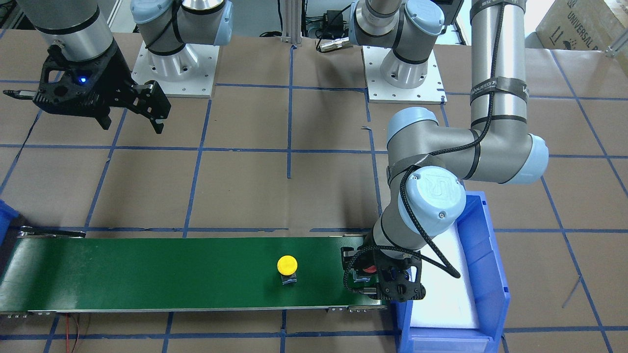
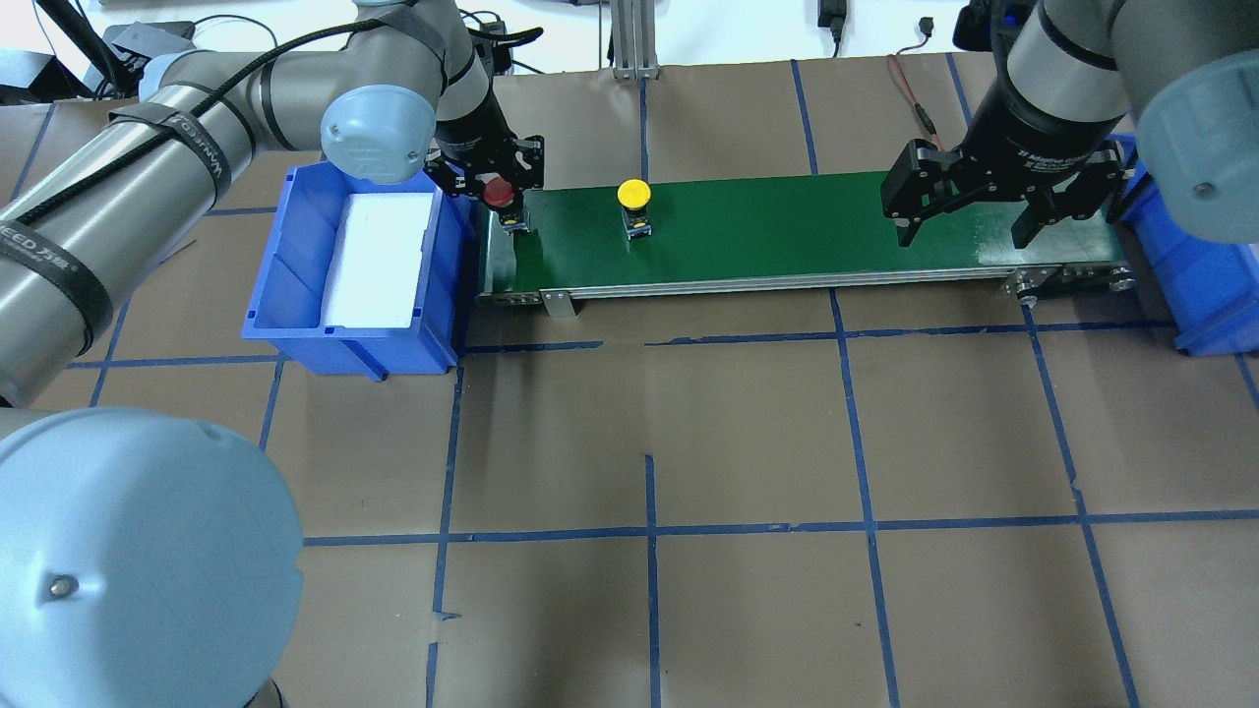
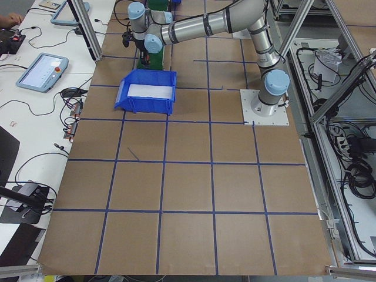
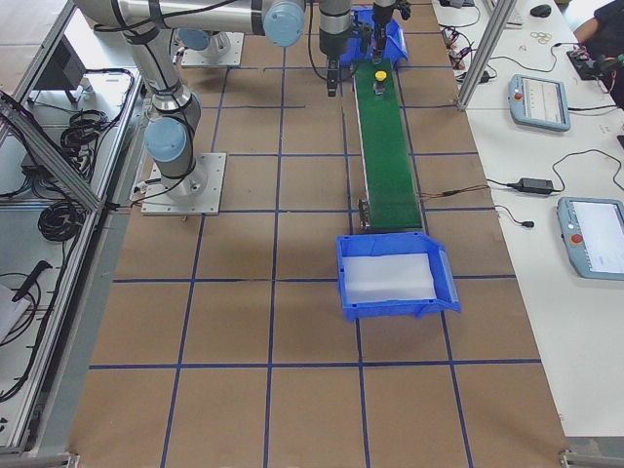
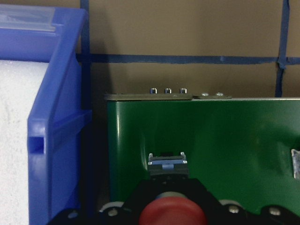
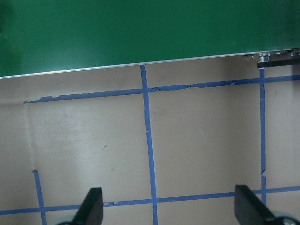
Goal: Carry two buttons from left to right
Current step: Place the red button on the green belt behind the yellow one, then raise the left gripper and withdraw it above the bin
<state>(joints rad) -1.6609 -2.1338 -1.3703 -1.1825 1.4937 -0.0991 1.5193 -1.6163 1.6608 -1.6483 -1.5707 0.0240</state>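
The yellow-capped button (image 2: 633, 193) stands upright on the green conveyor belt (image 2: 787, 226), a little in from its left end; it also shows in the front view (image 1: 287, 265). My left gripper (image 2: 502, 204) points down over the belt's left end and is shut on the red-capped button (image 2: 499, 192). In the left wrist view the red cap (image 5: 172, 216) sits between the closed fingers, and its base (image 5: 168, 165) is at the belt surface. My right gripper (image 2: 964, 236) hangs open and empty above the table beside the belt.
A blue bin (image 2: 295, 256) with a white foam liner stands right against the belt's left end, under my left arm. Another blue bin (image 2: 1210, 295) stands at the belt's right end. The table is brown paper with blue tape lines.
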